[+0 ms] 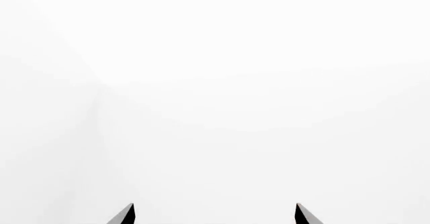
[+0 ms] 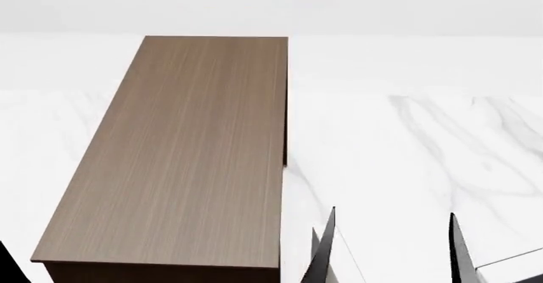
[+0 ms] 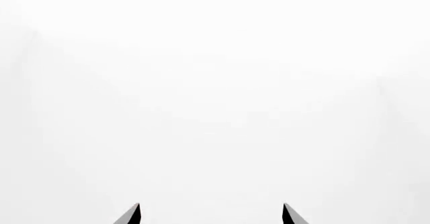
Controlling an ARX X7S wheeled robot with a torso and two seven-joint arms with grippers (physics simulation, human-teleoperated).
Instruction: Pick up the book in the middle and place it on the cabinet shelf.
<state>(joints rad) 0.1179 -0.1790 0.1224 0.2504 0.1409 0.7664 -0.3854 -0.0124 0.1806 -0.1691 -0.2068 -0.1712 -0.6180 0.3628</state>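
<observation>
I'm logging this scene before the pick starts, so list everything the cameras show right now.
cabinet: one, brown wood-grain top with darker sides, left of centre in the head view.
marble surface: one, white with grey veins, on both sides of the cabinet.
wall: one, pale grey, behind.
pale slab: one, off-white, at the head view's lower right edge; too cropped to identify.
grey book: none clearly visible.
left gripper: one, dark tips, jaws apart, nothing between.
right gripper: one, dark tips, jaws apart, nothing between.
</observation>
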